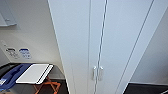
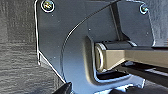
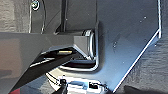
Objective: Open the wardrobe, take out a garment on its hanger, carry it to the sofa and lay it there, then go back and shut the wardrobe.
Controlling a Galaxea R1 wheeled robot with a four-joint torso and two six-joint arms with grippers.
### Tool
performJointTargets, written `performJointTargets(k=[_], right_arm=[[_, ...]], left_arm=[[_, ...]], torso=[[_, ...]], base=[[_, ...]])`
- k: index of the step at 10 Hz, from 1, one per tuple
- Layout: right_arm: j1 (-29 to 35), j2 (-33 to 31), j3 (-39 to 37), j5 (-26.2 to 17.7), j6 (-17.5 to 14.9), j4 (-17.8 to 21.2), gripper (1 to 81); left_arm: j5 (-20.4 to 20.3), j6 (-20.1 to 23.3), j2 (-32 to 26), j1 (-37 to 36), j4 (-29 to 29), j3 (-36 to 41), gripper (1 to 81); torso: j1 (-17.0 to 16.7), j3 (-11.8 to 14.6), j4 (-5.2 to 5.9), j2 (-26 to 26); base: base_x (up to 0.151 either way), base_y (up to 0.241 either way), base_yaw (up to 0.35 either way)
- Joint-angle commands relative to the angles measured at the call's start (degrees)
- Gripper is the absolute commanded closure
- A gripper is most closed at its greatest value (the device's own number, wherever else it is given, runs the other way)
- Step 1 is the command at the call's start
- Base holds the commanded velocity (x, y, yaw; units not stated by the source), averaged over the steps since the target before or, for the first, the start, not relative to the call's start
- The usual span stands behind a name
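White wall (image 1: 37,37), dark floor (image 1: 147,89) — folding table (image 1: 35,73), orange legs (image 1: 47,86)

A dark floor (image 1: 146,89) carried the tall white wardrobe (image 1: 100,37), its two doors shut. Beside it stood an orange folding stand (image 1: 47,87), with a flat white board (image 1: 33,73) lying on top.
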Motion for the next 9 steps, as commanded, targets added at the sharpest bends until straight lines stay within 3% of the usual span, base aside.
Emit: performJointTargets(k=[1, 7, 9], right_arm=[[2.24, -11.35, 17.52, -2.92, -0.22, -0.44, 1.0], [12.33, -37.79, 55.46, -3.01, 0.49, -0.61, 1.0], [17.25, -44.66, 66.46, -2.75, -0.04, -0.88, 1.0]], left_arm=[[3.14, 0.12, -7.27, -2.13, 1.28, 9.13, 1.0], [3.14, -0.23, -30.28, -9.49, 1.29, 38.02, 1.0], [2.97, 0.04, -37.48, -13.01, 4.94, 48.29, 1.0]], torso=[[0.0, 0.0, 0.0, 0.0], [0.0, 0.0, 0.0, 0.0], [0.0, 0.0, 0.0, 0.0]], base=[[0.0, 0.0, 0.0], [0.0, 0.0, 0.0], [0.0, 0.0, 0.0]])
